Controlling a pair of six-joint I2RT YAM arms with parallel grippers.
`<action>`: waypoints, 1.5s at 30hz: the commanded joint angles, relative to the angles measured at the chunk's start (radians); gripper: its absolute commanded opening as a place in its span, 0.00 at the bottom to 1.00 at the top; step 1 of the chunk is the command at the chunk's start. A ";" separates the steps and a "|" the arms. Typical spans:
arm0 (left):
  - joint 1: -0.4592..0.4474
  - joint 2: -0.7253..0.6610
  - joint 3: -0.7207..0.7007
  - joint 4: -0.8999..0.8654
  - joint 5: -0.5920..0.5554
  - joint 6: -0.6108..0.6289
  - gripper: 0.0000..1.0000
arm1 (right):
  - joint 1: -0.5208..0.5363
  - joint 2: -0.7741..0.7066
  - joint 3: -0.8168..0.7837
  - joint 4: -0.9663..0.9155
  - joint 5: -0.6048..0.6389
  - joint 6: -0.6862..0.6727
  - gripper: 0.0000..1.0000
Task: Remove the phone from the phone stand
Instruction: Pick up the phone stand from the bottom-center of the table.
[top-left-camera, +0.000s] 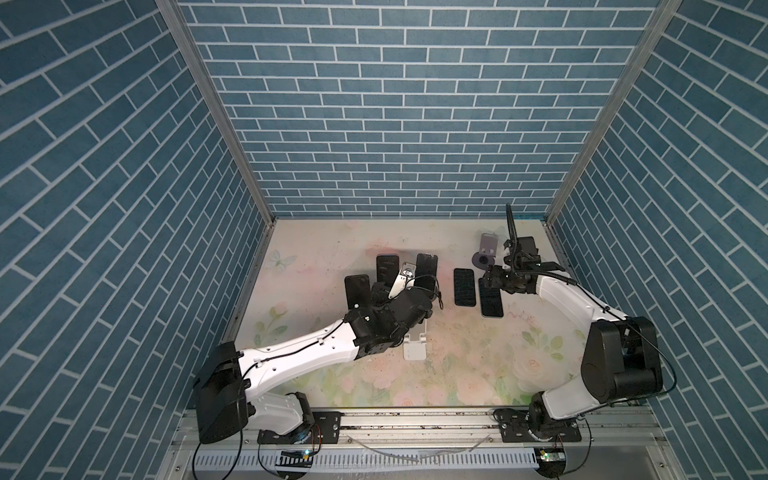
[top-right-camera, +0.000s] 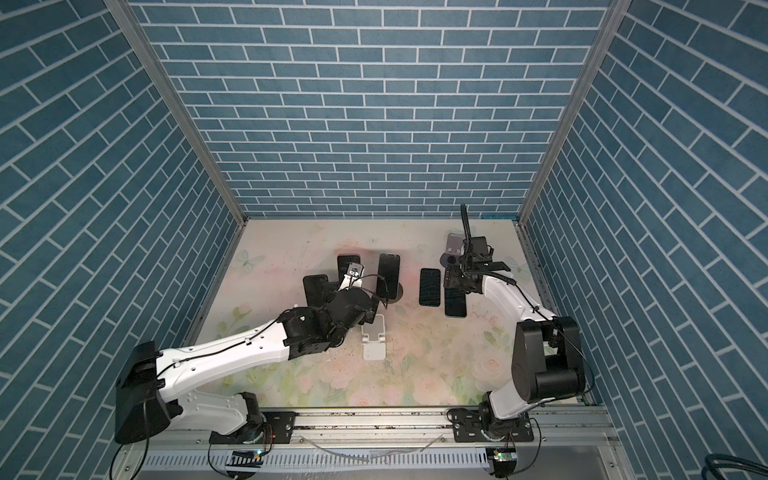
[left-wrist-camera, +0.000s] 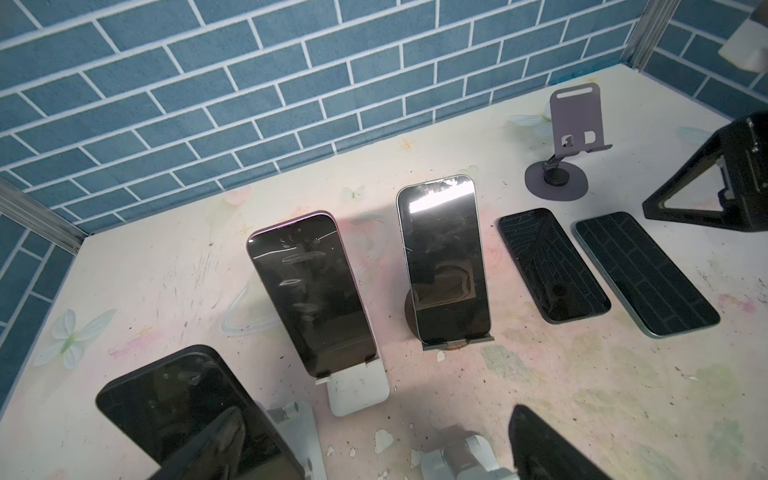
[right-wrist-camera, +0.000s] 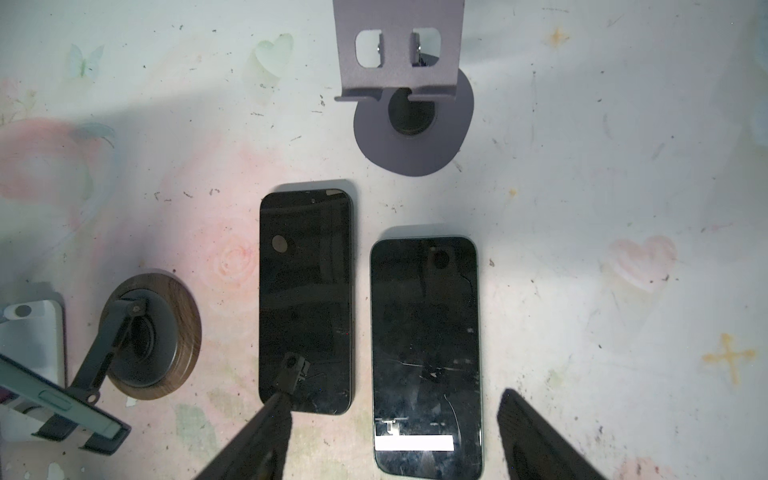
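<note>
Floral tabletop (top-left-camera: 457, 374); L end effector (left-wrist-camera: 374, 415), jaws wide apart, empty, beside 3 propped on stands (left-wrist-camera: 357, 390): black phone (left-wrist-camera: 178, 407), purple-edged phone (left-wrist-camera: 307, 291), pale-edged phone (left-wrist-camera: 444, 266); R end effector (right-wrist-camera: 392, 397), jaws apart, empty, over 2 flat phones (right-wrist-camera: 305, 291); purple stand (left-wrist-camera: 575, 120), bare.

In both top views the left arm (top-left-camera: 299, 357) folds its elbow back at 8 o'clock, forearm running toward 2 o'clock, wrist bent so the left gripper (left-wrist-camera: 374, 432) faces 12, jaws spread wide. The right arm (top-left-camera: 561, 295) holds its elbow high at 4 o'clock, forearm reaching toward 10; right gripper (right-wrist-camera: 395, 399) points down, jaws parted.
</note>
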 joint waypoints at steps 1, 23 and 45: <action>-0.021 0.016 0.039 -0.061 -0.027 -0.039 1.00 | 0.000 0.006 -0.023 -0.001 0.013 -0.006 0.80; -0.052 0.187 0.151 -0.257 0.067 -0.283 1.00 | 0.000 0.013 -0.054 0.040 -0.002 -0.004 0.80; -0.051 0.269 0.156 -0.248 0.223 -0.388 1.00 | 0.000 0.026 -0.064 0.056 -0.027 0.000 0.80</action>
